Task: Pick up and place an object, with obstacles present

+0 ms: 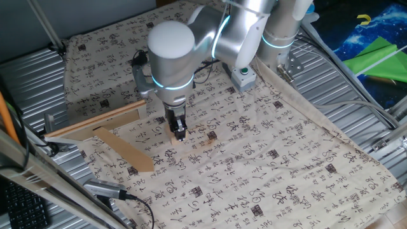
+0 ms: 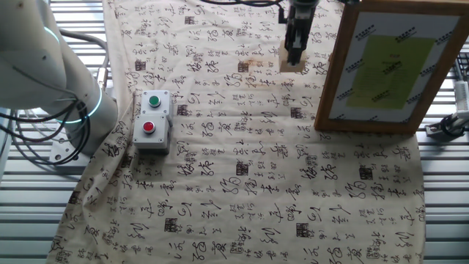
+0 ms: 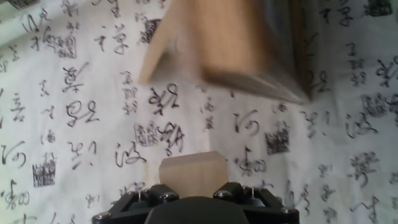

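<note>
One smooth pale wooden block sits in the end effector.

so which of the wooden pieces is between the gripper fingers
The small light-tan block, gripped at the gripper tips. The picture frame stands untouched on the cloth, off to one side.

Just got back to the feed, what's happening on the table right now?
The arm's pincer is well above the patterned cloth, shut on the small wooden block. The block is clear of the cloth. The one obstacle, the picture frame, stands close beside it.
</note>
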Tool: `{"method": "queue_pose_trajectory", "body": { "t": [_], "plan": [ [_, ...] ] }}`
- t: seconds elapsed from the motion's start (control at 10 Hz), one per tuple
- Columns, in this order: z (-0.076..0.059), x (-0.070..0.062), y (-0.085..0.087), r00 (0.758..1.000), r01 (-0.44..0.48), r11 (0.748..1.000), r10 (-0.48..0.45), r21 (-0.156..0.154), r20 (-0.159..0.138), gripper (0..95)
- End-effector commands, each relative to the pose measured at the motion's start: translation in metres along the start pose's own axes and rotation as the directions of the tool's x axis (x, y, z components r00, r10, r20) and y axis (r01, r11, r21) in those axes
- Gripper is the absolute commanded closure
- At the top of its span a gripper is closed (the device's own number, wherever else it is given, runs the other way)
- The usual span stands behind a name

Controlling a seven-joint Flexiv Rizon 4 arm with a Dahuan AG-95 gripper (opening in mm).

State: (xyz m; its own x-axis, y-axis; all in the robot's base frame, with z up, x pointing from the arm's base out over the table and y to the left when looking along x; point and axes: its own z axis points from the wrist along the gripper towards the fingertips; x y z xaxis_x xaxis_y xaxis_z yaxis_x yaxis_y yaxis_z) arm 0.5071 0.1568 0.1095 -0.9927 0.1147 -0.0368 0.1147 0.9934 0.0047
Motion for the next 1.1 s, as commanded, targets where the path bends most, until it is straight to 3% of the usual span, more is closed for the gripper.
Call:
{"method": "queue_pose_trajectory", "body": {
  "t": [0.1, 0.4, 1.0, 1.1],
  "plan": [
    [-0.006, 0.001, 0.002, 1.000, 0.009, 1.000, -0.009, 0.001, -0.001, 95.0],
    [-0.019, -0.003, 0.021, 1.000, -0.001, 1.000, 0.001, 0.001, -0.008, 95.0],
    [-0.019, -0.003, 0.021, 1.000, 0.019, 1.000, -0.019, 0.003, -0.003, 95.0],
    [-0.019, -0.003, 0.021, 0.998, 0.058, 0.998, -0.058, 0.006, 0.013, 95.0]
  ]
}}
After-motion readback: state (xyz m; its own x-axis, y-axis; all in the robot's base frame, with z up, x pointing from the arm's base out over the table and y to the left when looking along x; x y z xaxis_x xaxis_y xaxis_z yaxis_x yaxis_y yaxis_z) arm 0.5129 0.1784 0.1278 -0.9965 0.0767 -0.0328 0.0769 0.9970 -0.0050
